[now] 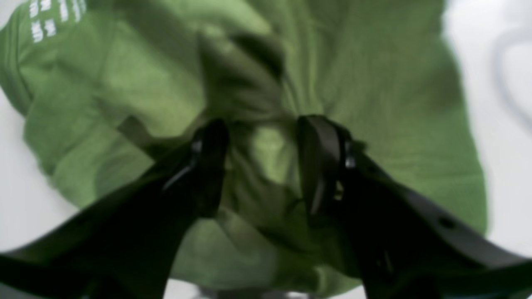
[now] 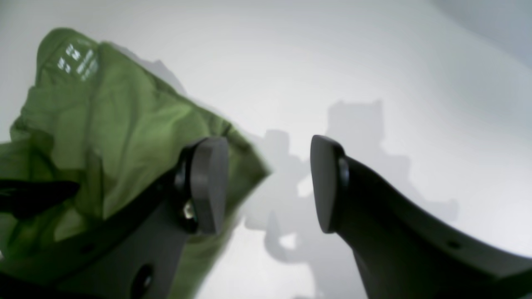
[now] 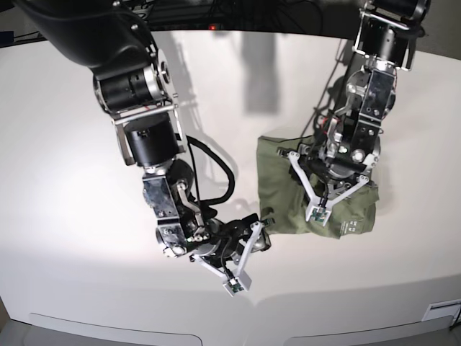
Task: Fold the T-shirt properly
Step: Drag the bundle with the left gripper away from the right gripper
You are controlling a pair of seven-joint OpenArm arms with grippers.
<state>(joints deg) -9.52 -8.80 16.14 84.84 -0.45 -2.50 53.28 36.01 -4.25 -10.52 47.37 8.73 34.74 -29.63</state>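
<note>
One white desk (image 3: 72, 216), carrying everything listed. Two arms, one gripper each. Right gripper (image 3: 248, 252), toward the left of the base view: two fingers (image 2: 208, 182) parted wide, nothing between them, poised over a corner of the cloth. One T-shirt (image 3: 277, 187), plain green, wrinkled, bunched into a rough block right of centre; one small white-printed label patch (image 3: 353, 228) near its front right corner. Left gripper (image 1: 262, 166), further right: two fingers (image 1: 210, 166) parted, set down into the cloth, a raised fold standing between them; grip on it cannot be told.
</note>
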